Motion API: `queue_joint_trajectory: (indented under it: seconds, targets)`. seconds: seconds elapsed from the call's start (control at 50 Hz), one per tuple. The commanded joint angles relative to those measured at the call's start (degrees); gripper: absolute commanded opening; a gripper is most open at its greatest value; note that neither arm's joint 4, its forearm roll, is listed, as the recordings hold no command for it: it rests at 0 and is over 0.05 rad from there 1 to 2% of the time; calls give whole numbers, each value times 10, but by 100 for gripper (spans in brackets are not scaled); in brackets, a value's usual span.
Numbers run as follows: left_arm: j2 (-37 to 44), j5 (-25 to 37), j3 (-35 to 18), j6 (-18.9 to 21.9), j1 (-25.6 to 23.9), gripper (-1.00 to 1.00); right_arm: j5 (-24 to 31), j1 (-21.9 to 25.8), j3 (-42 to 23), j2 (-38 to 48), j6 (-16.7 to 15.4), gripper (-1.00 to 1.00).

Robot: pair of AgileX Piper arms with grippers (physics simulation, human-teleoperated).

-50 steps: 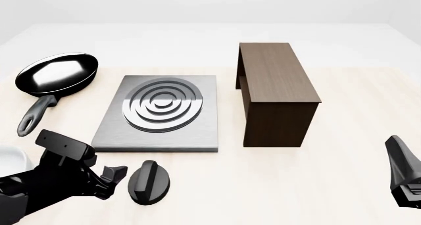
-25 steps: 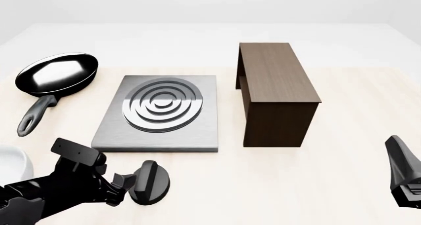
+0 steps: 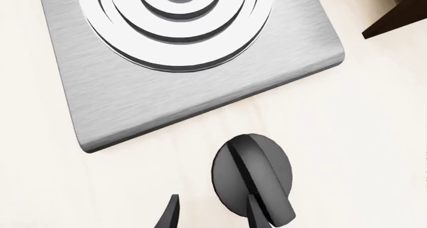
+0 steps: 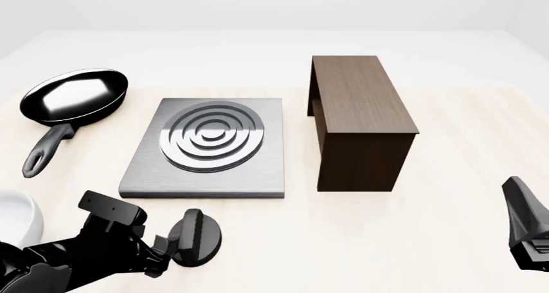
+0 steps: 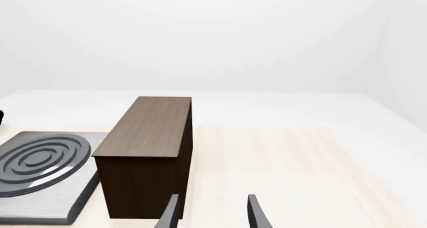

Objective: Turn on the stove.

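From the front, the stove (image 4: 206, 148), a grey slab with shiny raised rings, lies flat on the table (image 4: 446, 241) between a black frying pan (image 4: 76, 97) on the left and a brown wooden cabinet (image 4: 360, 119) on the right, while its black knob (image 4: 195, 237) sits apart on the tabletop, just in front of the slab's near edge. The left gripper (image 4: 163, 254) reaches in from the lower left, its fingertips at the knob's left rim; the right gripper (image 4: 528, 232) sits well away at the lower right edge, clear of everything. Part of a white rounded object (image 4: 17, 219) shows at the far left. Through the left wrist camera, the knob (image 3: 253, 180) fills the near field with its raised ridge running across the disc, and the two parted fingers (image 3: 170, 215) sit to one side, one overlapping the knob's rim and the other off it, so nothing is grasped. The stove slab (image 3: 193, 73) lies just beyond. Through the right wrist camera, that arm's fingers (image 5: 253, 213) stand apart and empty, facing the cabinet (image 5: 150, 153) with the stove (image 5: 40, 170) beside it. The step in hand appears to be the approach to the knob; next, the left fingers likely need to straddle the ridge, close on it, and twist.
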Motion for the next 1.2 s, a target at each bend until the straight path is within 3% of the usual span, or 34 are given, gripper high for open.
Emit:
queue_joint_trajectory:
  seconds: [0.02,0.12,0.14,1.2]
  targets:
    - [26,-16,1,-17,-18,100,0,0,0,0,0,100]
    - [28,-16,-1,-27,-29,100,0,0,0,0,0,100]
    - [39,-19,-4,-44,-42,100,0,0,0,0,0,100]
    - [-29,37,-9,-42,-43,100,0,0,0,0,0,100]
